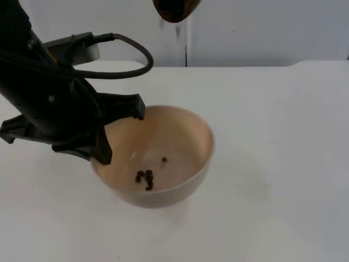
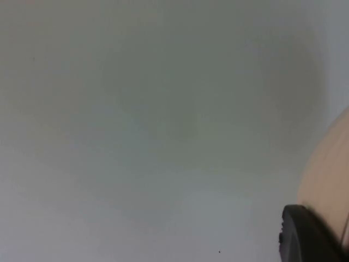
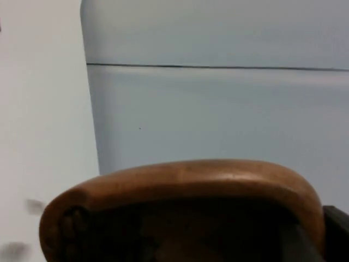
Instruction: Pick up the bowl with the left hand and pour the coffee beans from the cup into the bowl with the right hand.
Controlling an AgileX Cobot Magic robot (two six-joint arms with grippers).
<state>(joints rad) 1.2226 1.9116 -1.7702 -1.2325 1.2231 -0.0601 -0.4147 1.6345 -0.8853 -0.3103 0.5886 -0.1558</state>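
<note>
We see the left claw (image 1: pixel 117 134) pinching the near-left rim of the beige bowl (image 1: pixel 174 131), one finger inside and one outside the wall; the bowl appears held just above the white counter (image 1: pixel 283 164), though we cannot be sure it is clear of it; a few coffee beans (image 1: pixel 145 178) lie on its floor. The brown cup (image 1: pixel 175 10) hangs tipped high above the bowl's far edge, and blurred dark streaks below it look like beans falling.

To pour well we would keep the cup's lip over the bowl's middle rather than its rim, tilt slowly, and hold the bowl level and steady.

The cup is cut off by the frame in the top view; in the right wrist view its rim (image 3: pixel 180 180) looms close with beans at the mouth; the right claw is gripping the cup; how many beans remain inside is hidden.
</note>
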